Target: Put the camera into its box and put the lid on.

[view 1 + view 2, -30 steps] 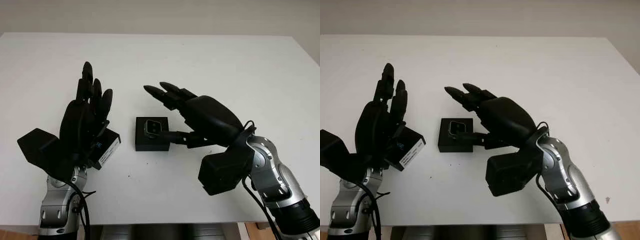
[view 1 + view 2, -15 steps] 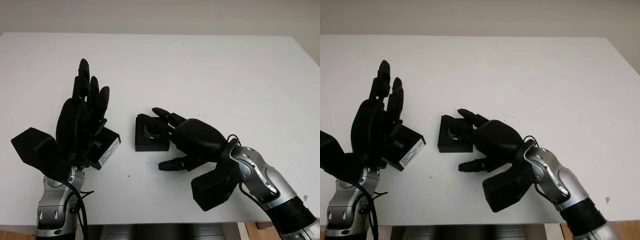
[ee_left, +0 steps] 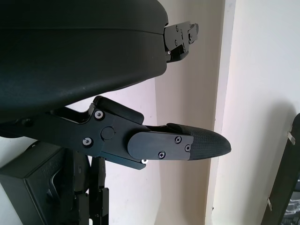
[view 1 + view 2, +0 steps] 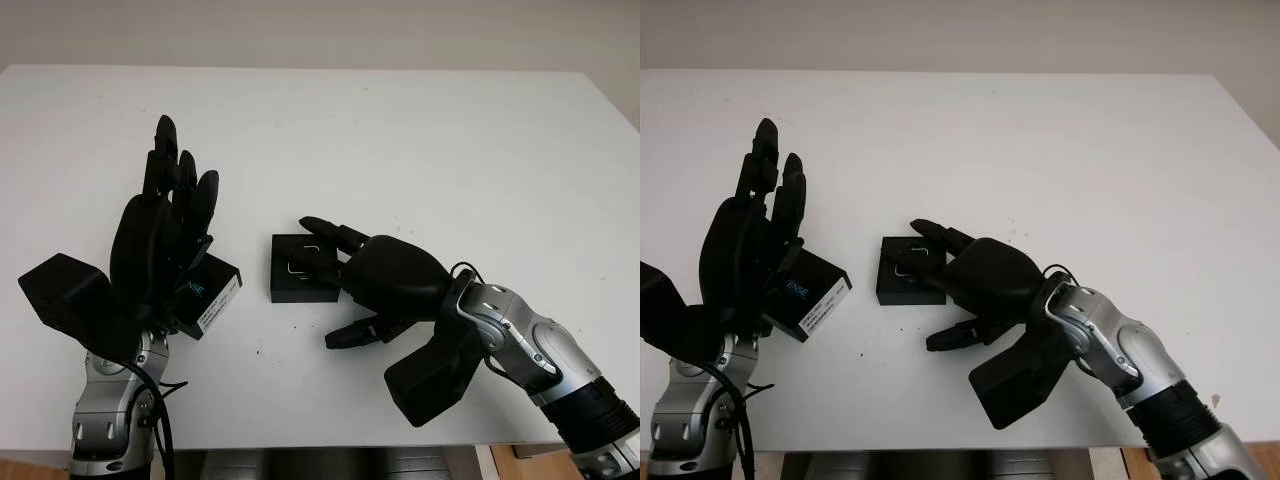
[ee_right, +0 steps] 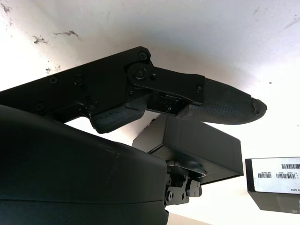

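Observation:
A small black box (image 4: 296,282) sits open at the table's middle, and the camera (image 4: 297,263) lies inside it, its silver rim showing. My right hand (image 4: 328,283) reaches in from the right, open; its fingers (image 4: 325,235) lie across the box's top and right side, and its thumb (image 4: 352,335) stretches over the table in front of the box. The right wrist view has the box (image 5: 197,147) just under that hand. The black lid with a white label (image 4: 207,294) lies left of the box, right beside my left hand (image 4: 175,200), which is raised and open.
The white table (image 4: 450,150) spreads wide behind and to the right of both hands. Its front edge runs close under both forearms. The lid's barcode label (image 5: 274,176) appears past the box in the right wrist view.
My right hand has dropped from above the box and drawn back toward me, so its fingers now lie over the box and camera. The left hand and lid have hardly moved.

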